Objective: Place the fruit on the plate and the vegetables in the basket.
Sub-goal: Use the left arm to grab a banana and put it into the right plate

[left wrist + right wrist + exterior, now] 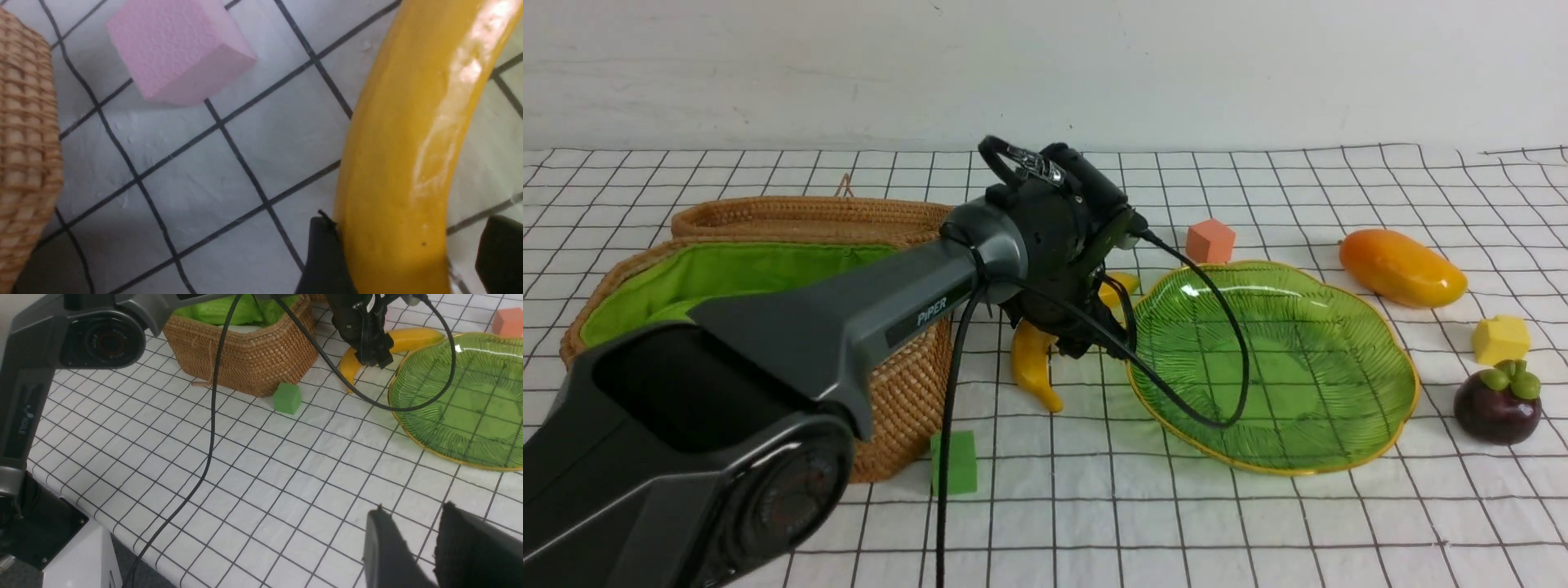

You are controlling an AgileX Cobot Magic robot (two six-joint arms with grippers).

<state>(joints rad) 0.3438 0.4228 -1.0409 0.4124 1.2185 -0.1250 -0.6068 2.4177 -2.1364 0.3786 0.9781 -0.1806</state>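
The basket (911, 408) sits on my left with its green lining showing; I cannot make out what lies inside. To its right, clear of it, is the plate (1339, 441), with no fruit on it yet. My left arm (849, 318) reaches across the basket's near corner and sets the left gripper (1082, 343) down into the gap between the two, over the banana (1033, 367).

The banana lies on the cloth there. Its bowed long axis runs from the plate's far-left rim toward me, with one tip just beside that rim. In the wrist view it passes between my fingers: one finger (327, 257) is on one side and the other is opposite. The jaws are closed on it, gripping it.

I judge the next move is to lift and carry it a short way right onto the plate. My right gripper (412, 526) hangs over bare cloth nearer me and holds nothing. Its fingers are parted, and it is the farther one. The mango (1401, 268) and mangosteen (1497, 404) lie beyond the plate's right side.
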